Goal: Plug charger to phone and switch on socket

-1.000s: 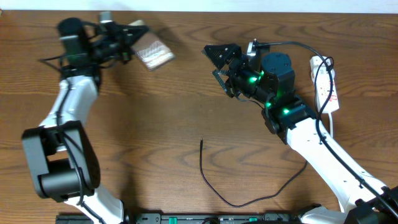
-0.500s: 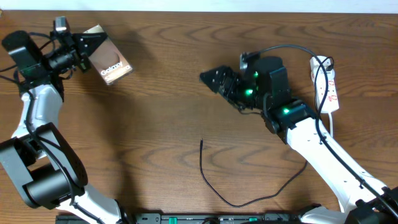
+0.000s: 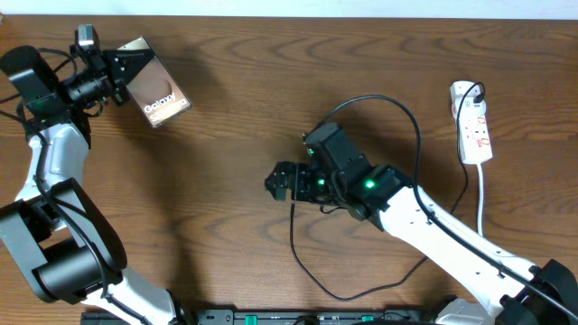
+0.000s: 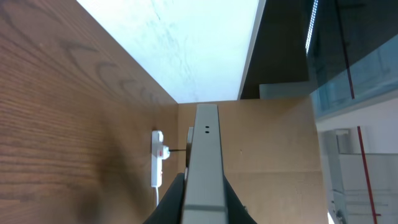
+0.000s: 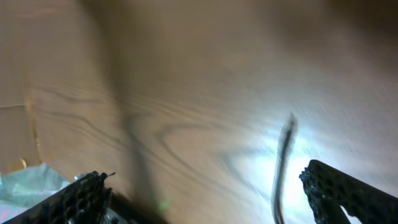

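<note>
The charger (image 3: 291,233) tip is found just beside the wide-open, empty right gripper (image 3: 275,182); the phone (image 3: 158,93) is clamped by the left gripper (image 3: 120,70).

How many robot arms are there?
2. The left arm is at the table's left side, left gripper holding the phone. The right arm reaches in from the right, right gripper open near the charger tip.
</note>
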Controlling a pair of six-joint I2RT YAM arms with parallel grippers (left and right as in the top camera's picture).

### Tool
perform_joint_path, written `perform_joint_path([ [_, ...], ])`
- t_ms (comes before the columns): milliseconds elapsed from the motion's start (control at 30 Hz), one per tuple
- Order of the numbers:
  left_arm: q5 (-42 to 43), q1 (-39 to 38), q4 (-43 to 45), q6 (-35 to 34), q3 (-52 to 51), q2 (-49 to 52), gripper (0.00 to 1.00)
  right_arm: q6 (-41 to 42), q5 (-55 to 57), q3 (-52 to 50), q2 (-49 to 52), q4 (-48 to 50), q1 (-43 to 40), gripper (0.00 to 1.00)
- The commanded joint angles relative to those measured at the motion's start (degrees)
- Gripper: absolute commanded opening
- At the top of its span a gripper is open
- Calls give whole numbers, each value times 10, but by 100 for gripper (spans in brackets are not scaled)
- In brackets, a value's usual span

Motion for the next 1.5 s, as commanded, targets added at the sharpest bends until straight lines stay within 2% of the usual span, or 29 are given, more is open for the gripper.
perform_joint_path([
  [0,27,0,5,4,14,-16,8,-25,28,18,1,21,7,99],
  [100,28,0,5,3,14,-16,8,15,44,51,10,-35,6,99],
  [267,27,0,5,3,14,-16,8,19,98,193,82,-234,6,99],
  [433,27,0,5,3,14,-16,7,54,103,277,156,-330,6,99],
  [733,27,0,5,3,14,-16,8,69,79,282,262,-379,9,99],
  [1000,28,0,5,3,10,-16,7,73,88,277,282,-393,26,98],
  [1467,28,0,5,4,9,-16,8,96,232,272,282,-379,91,99],
])
